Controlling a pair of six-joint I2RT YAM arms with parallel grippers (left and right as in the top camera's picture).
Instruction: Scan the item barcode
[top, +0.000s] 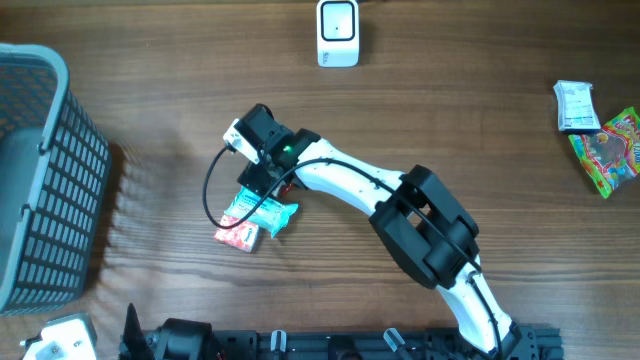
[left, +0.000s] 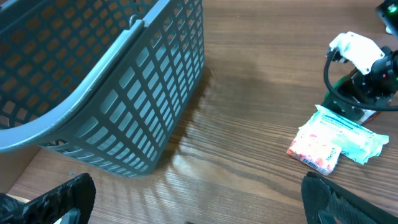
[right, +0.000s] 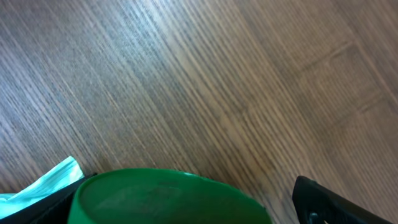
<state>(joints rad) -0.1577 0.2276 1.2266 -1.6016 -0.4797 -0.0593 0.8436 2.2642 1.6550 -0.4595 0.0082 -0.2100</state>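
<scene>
A round green lid (right: 168, 199) fills the bottom of the right wrist view, with my right gripper (right: 186, 208) open around it. One black finger stands on each side of the lid, and a gap shows at the right finger (right: 329, 202). From overhead, that right gripper (top: 262, 178) hangs left of the table's middle, just above a teal packet (top: 270, 210) and a red-and-white packet (top: 238, 235). The item's body below the lid is hidden. A white scanner (top: 337, 32) stands at the far edge. My left gripper (left: 199, 211) is open and empty, high over bare wood.
A grey mesh basket (top: 40, 180) stands at the left edge, close to the left gripper (left: 93, 81). At the far right lie a white packet (top: 577, 105) and a colourful candy bag (top: 610, 150). A black cable (top: 210, 190) loops beside the right gripper.
</scene>
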